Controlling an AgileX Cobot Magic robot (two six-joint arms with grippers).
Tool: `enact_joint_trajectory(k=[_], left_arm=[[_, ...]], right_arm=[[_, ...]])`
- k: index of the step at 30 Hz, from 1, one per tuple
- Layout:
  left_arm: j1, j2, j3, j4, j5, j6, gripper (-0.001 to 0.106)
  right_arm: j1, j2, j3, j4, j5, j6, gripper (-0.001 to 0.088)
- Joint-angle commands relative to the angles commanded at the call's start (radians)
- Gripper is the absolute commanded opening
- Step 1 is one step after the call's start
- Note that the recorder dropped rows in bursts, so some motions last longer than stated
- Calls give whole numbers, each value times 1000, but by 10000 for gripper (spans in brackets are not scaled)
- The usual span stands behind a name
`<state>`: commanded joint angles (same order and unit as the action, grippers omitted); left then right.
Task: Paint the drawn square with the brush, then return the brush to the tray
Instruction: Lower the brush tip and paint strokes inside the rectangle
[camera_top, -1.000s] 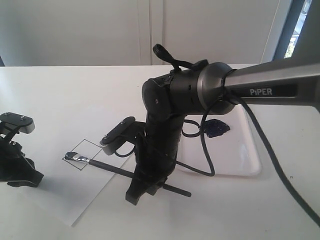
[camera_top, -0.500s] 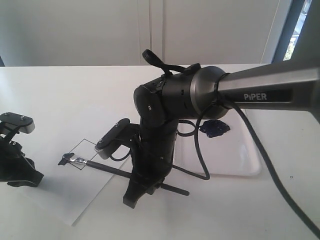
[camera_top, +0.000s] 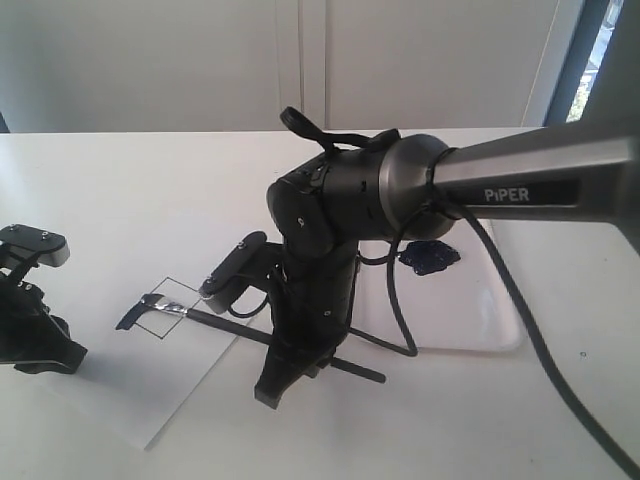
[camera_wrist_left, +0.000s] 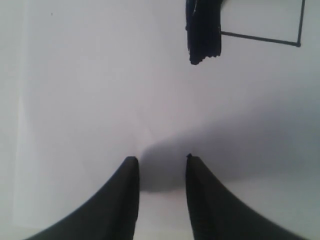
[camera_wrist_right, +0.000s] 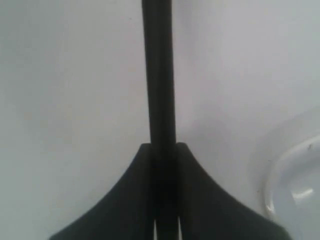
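Two fingers of the right claw (camera_wrist_right: 162, 150) pinch the brush (camera_top: 228, 323) toward its tail, angled low so the bristles reach the drawn square (camera_top: 178, 291) on the paper (camera_top: 150, 400). The left claw (camera_wrist_left: 160, 161), slightly parted and empty, hovers nearby. The tray (camera_top: 505, 340) lies rightward on the table (camera_top: 120, 180).

White paper sheet (camera_top: 150, 385) flat on white table (camera_top: 120, 190); glossy dark paint blob (camera_top: 429, 258) (blue-black) well apart.
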<state>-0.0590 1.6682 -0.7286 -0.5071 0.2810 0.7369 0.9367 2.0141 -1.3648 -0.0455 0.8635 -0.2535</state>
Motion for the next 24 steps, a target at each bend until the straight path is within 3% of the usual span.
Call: enact_joint_trajectory(k=[24], left_arm=[[0,0,0,0,0,0,374]], right_arm=[[0,14,0,-131,-35,125,0]])
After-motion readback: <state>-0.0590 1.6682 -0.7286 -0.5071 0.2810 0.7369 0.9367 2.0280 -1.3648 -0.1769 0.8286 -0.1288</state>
